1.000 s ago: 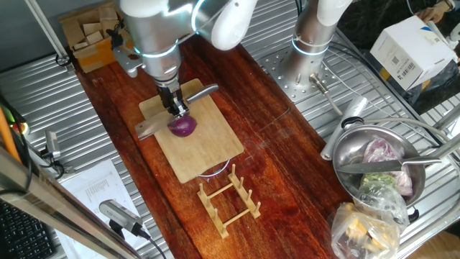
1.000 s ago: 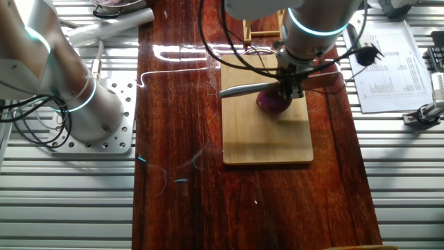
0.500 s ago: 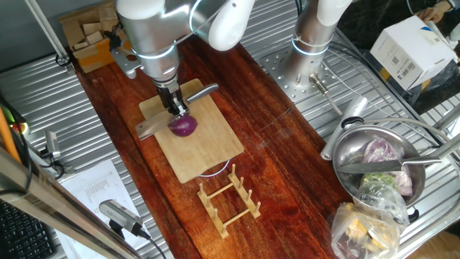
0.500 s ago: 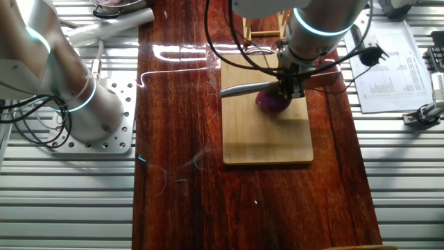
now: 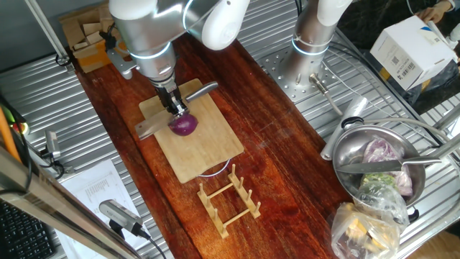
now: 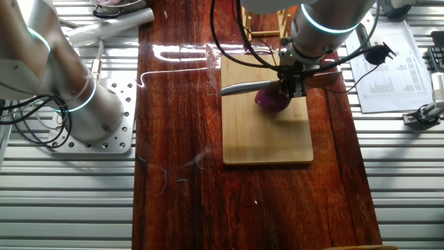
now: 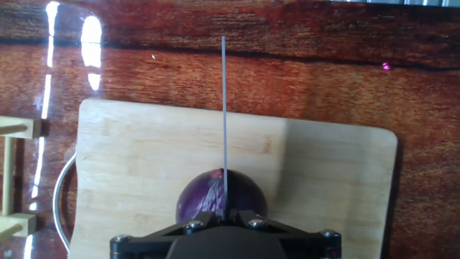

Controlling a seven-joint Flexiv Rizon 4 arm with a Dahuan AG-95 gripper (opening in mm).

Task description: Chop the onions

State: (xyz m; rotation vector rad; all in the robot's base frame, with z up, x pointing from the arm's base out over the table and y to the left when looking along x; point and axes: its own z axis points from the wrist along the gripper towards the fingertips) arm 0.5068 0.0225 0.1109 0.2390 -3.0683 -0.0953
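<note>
The red onion [image 7: 221, 198] is sitting on the bamboo board [image 7: 144, 173] at lower centre of the hand view. The jaws are clamping a knife [image 5: 180, 108], its blade edge [image 7: 223, 108] resting on the onion's top. The board is lying on the dark wooden worktop [image 5: 287, 165].

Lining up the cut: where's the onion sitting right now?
The red onion sits on the bamboo board, toward its knife-side end, directly under the knife blade held by the gripper.

A robotics lab—ribbed metal benches [image 5: 50, 108], a second arm's bolted base [image 5: 305, 50] (cables trailing).
</note>
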